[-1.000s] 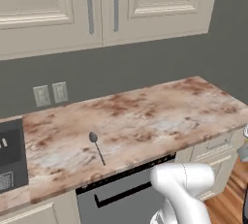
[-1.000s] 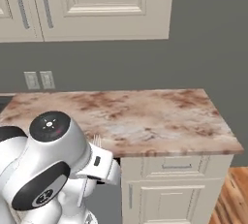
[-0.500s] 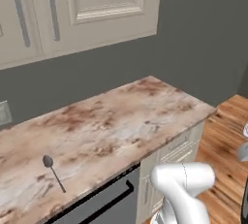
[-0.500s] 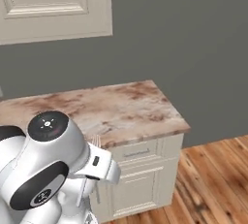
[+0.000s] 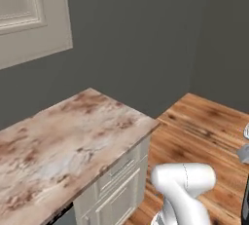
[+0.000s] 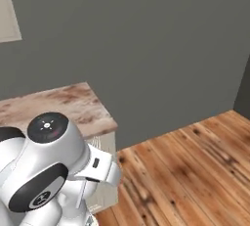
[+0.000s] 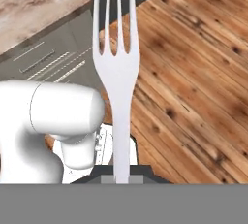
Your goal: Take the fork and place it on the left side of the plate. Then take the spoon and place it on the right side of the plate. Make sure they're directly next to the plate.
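Gripper (image 7: 122,177) clamps fork (image 7: 117,68) by handle, long axis running straight out from fingers, tines pointing away over wood floor (image 7: 193,72).

We see a marbled brown-and-cream countertop (image 5: 68,136) ending at a corner, with cream cabinet fronts (image 5: 119,185) and a slim drawer handle (image 5: 121,166) below it. Behind it stands a dark grey wall (image 6: 146,49), and a pale upper cabinet door (image 5: 24,19) hangs at the left. Beside the counter we find a warm wooden plank floor (image 6: 195,171) running to the wall.
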